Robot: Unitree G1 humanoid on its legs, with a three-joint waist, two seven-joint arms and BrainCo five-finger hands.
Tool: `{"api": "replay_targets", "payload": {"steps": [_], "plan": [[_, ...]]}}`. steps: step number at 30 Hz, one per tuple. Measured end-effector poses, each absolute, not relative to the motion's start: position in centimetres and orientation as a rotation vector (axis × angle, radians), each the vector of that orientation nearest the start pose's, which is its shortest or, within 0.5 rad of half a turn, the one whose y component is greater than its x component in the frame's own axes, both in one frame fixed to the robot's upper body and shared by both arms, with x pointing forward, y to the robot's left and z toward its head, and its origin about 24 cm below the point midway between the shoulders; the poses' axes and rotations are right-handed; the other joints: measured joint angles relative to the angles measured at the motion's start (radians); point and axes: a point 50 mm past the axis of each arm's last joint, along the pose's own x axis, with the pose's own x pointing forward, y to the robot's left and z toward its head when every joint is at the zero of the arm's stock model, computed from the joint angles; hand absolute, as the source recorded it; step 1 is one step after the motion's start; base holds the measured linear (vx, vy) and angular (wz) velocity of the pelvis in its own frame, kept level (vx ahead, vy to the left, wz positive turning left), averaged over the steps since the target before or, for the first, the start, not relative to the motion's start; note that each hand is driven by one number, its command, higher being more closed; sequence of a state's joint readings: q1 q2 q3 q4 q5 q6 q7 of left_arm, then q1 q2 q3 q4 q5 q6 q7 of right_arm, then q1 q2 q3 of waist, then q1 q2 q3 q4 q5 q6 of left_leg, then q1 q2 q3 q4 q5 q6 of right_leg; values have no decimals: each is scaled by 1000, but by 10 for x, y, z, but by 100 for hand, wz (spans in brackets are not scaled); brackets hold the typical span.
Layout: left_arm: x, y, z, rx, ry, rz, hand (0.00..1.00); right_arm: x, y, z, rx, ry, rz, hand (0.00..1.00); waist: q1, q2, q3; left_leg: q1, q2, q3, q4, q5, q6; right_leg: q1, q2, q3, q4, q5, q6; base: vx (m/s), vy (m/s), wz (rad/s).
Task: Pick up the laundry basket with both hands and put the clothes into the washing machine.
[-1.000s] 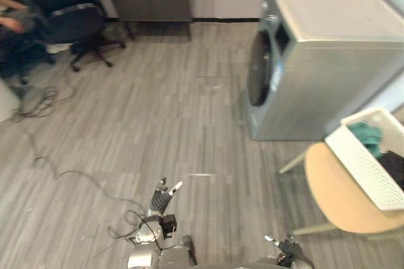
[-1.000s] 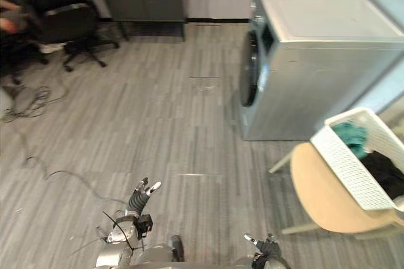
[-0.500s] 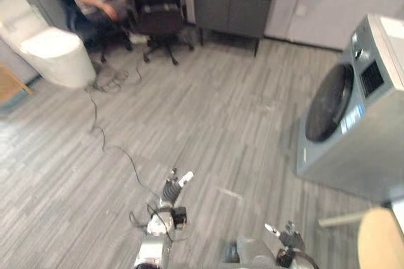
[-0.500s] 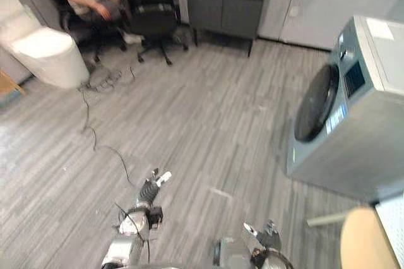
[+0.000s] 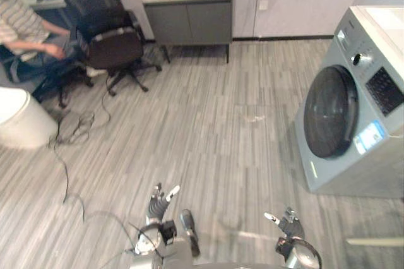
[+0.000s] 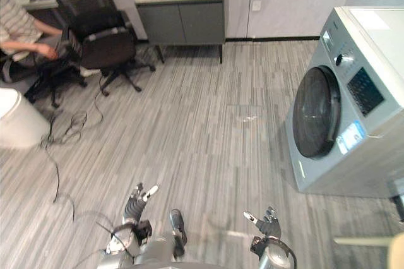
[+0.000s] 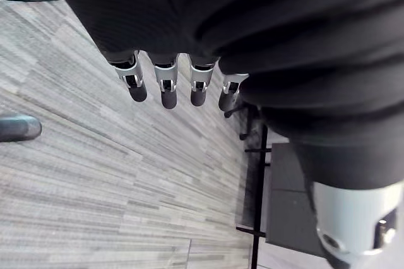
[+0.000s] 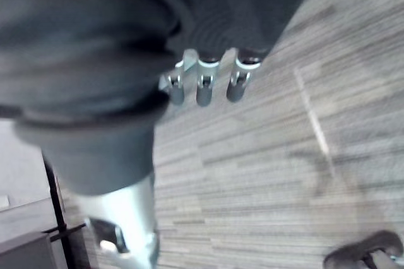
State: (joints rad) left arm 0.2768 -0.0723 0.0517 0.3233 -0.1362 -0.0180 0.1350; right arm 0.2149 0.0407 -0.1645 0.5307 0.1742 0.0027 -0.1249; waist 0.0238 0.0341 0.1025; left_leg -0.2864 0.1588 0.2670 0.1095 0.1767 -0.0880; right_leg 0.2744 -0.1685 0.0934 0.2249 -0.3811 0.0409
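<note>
A blue sticker [image 5: 369, 136], too small to be read, is seen on the silver-grey front-loading washing machine [image 5: 372, 174], which is set on grey plank flooring [image 5: 208, 124]. The left hand [image 5: 156, 206] and right hand [image 5: 289, 223] are held with fingers released.

Matt wood-grain floor [image 5: 208, 124]; smooth metallic washing machine [image 5: 372, 168]; dark glossy door [image 5: 327, 120].

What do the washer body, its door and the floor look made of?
Washing machine body: likely painted sheet metal, silver-grey, soft sheen. Its door: dark glossy round pane, glass or plastic. Floor: grey plank pattern, wood-look laminate or vinyl.
</note>
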Motion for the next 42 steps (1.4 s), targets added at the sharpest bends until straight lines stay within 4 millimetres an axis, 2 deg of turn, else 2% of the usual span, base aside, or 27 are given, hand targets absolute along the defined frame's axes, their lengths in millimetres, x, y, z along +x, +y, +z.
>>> {"api": "replay_targets", "payload": {"steps": [3, 4, 5, 6, 7, 8, 9, 10, 11, 13, 14, 16, 18, 19, 20, 21, 25, 26, 27, 28, 32, 34, 37, 38, 39, 40, 42], "plan": [[157, 159, -82, -177, 564, 276, 0, 146, -174, -113, 209, 727, -340, 0, -3, -27, -2, -87, -17, -96, 232, -155, 38, -30, 19, 59, 11, 59, 3, 372, 245, -42], [155, 160, -83, -178, 570, 277, 0, 149, -171, -116, 206, 738, -315, 0, -4, -34, -4, -111, -20, -164, 351, -223, 31, -19, 19, 126, 20, 90, -9, 424, 233, -84], [151, 162, -85, -178, 580, 289, 0, 150, -169, -119, 209, 751, -301, 0, -3, -53, -10, -131, -22, -208, 466, -252, 40, -15, -4, 178, 36, 124, -12, 425, 222, -91], [152, 164, -84, -171, 577, 292, 0, 153, -166, -118, 215, 744, -296, 0, 0, -52, -8, -170, -21, -210, 570, -249, 51, -18, -7, 197, 56, 149, 11, 374, 227, -96], [149, 166, -84, -167, 578, 294, 0, 151, -168, -119, 204, 750, -295, 0, -4, -77, -23, -191, -67, -205, 567, -307, 28, -53, -30, 239, 121, 173, 41, 312, 328, -119], [145, 162, -86, -169, 592, 284, 0, 145, -174, -122, 174, 770, -301, 0, 6, -59, -47, -131, -87, -181, 465, -354, 65, -119, -32, 288, 254, 187, 59, 281, 374, -119], [146, 162, -87, -164, 598, 274, 0, 145, -175, -123, 171, 776, -300, 0, 4, -75, -48, -104, -95, -152, 447, -394, 57, -154, -44, 302, 351, 200, 64, 275, 320, -86], [149, 164, -88, -148, 600, 264, 0, 146, -174, -123, 173, 774, -300, 0, -10, -106, -41, -75, -123, -116, 444, -409, 82, -219, -55, 337, 486, 262, 97, 281, 252, -67], [158, 163, -86, -135, 586, 243, 0, 145, -173, -123, 177, 777, -299, 0, -13, -108, -24, -30, -121, -68, 437, -430, 105, -310, -45, 348, 647, 378, 153, 331, 242, -89], [165, 161, -83, -137, 573, 233, 0, 150, -163, -121, 174, 764, -258, 0, -23, -88, 7, 90, -101, -3, 375, -438, 115, -451, -16, 260, 870, 296, 108, 269, 224, -118], [170, 159, -81, -138, 559, 228, 0, 153, -156, -117, 162, 742, -220, 0, -25, -72, 26, 179, -87, 46, 313, -438, 115, -513, -24, 146, 912, 234, 40, 203, 170, -112], [171, 162, -79, -132, 547, 230, 0, 162, -144, -104, 148, 673, -145, 0, -39, -60, 33, 267, -68, 128, 239, -438, 114, -602, -29, -15, 888, 166, 12, 186, 98, -123], [172, 163, -78, -127, 539, 230, 0, 176, -134, -87, 151, 573, -72, 0, -59, -60, 37, 313, -53, 218, 195, -447, 91, -653, -48, -252, 707, 131, 2, 165, 1, -113], [173, 164, -78, -124, 537, 231, 0, 178, -133, -84, 152, 557, -61, 0, -61, -65, 36, 319, -52, 235, 192, -451, 85, -652, -48, -295, 652, 133, 0, 136, -47, -111], [173, 168, -78, -113, 535, 234, 0, 182, -132, -78, 151, 519, -49, 0, -63, -92, 35, 337, -55, 279, 194, -469, 58, -623, -47, -431, 473, 139, -73, 158, -63, -116], [175, 167, -78, -116, 538, 237, 0, 184, -136, -76, 136, 504, -54, 0, -61, -97, 36, 345, -48, 292, 209, -477, 47, -584, -13, -436, 389, 94, -111, 205, -75, -119], [184, 160, -74, -153, 514, 237, 0, 180, -150, -76, 90, 498, -70, 0, -64, -47, 69, 324, 37, 275, 378, -473, 52, -529, 70, -389, 317, 94, -121, 216, -100, -70], [186, 159, -73, -174, 506, 251, 0, 177, -152, -77, 87, 507, -74, 0, -66, -31, 76, 314, 68, 251, 475, -459, 75, -494, 98, -374, 300, 88, -130, 153, -65, -53], [187, 158, -73, -181, 503, 256, 0, 176, -152, -77, 87, 508, -74, 0, -64, -26, 79, 307, 88, 244, 531, -443, 96, -477, 110, -366, 292, 85, -134, 230, -93, -78], [189, 160, -72, -195, 496, 264, 0, 175, -151, -72, 92, 486, -75, 0, -63, -20, 82, 247, 140, 206, 708, -338, 127, -428, 135, -334, 261, 80, -143, 187, -60, -68], [187, 159, -72, -218, 497, 277, 0, 183, -148, -55, 89, 404, -60, 0, -60, -21, 83, 134, 152, 102, 831, -329, 122, -385, 144, -254, 220, 79, -146, 191, 4, -62], [185, 160, -73, -216, 504, 286, 0, 186, -146, -51, 68, 383, -48, 0, -51, -22, 82, 97, 150, 57, 794, -334, 114, -377, 144, -219, 211, 80, -145, 149, 66, -64], [177, 158, -78, -212, 530, 281, 0, 189, -144, -45, 50, 353, -41, 0, -36, -22, 82, 65, 117, -28, 560, -341, 95, -362, 128, -167, 195, 84, -138, 142, 156, -53], [172, 156, -80, -210, 544, 277, 0, 192, -145, -42, 16, 338, -35, 0, -35, -20, 81, 69, 75, -76, 402, -330, 84, -367, 113, -149, 194, 88, -127, 128, 229, -52], [168, 153, -82, -207, 556, 264, 0, 195, -148, -39, -34, 320, -37, 0, -35, 3, 74, 78, 54, -103, 253, -214, 38, -375, 116, -135, 187, 99, -95, 135, 250, -49], [166, 152, -84, -205, 564, 260, 0, 197, -151, -37, -66, 307, -37, 0, -35, 22, 73, 76, 52, -110, 211, -145, 7, -375, 124, -124, 180, 99, -76, 152, 290, -38], [165, 153, -86, -195, 577, 261, 0, 205, -152, -27, -109, 260, -52, 0, -46, 22, 72, 90, 25, -116, 147, -165, -13, -383, 91, -117, 141, 112, -28, 129, 318, 2]]}}
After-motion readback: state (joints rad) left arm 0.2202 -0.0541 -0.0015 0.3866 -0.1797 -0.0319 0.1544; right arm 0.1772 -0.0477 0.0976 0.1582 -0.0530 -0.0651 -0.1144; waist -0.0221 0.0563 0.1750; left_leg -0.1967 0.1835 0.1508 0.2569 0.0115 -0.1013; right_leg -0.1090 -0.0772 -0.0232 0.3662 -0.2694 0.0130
